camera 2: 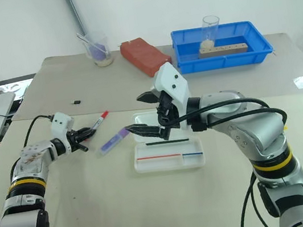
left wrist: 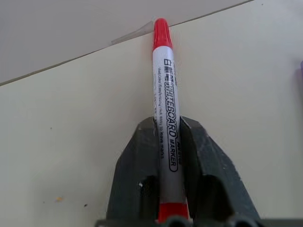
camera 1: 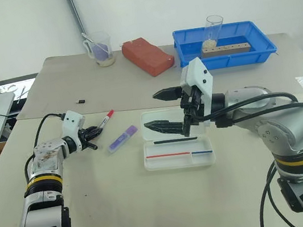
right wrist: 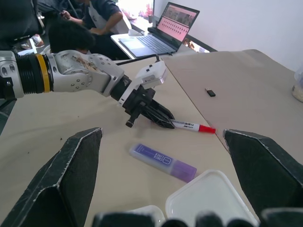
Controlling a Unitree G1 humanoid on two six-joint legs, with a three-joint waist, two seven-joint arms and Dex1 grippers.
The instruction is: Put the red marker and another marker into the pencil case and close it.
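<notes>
Left gripper (left wrist: 169, 189) fingers clamped on the red marker (left wrist: 165, 101), which lies on the tabletop (camera 1: 95, 197), left of the purple highlighter (camera 1: 123, 138). Right gripper (camera 1: 164, 110) hovers above the open pencil case (camera 1: 178, 154), fingers wide apart, holding nothing. Highlighter lies just left of the case.

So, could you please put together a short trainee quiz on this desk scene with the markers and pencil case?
1. True or false: the left gripper is closed on the red marker.
2. Where does the purple highlighter lie? A) in the pencil case B) on the table between marker and case C) in the blue tray
3. Are the right gripper jaws open or shut?

Key: 1 true; 2 B; 3 open.
</notes>
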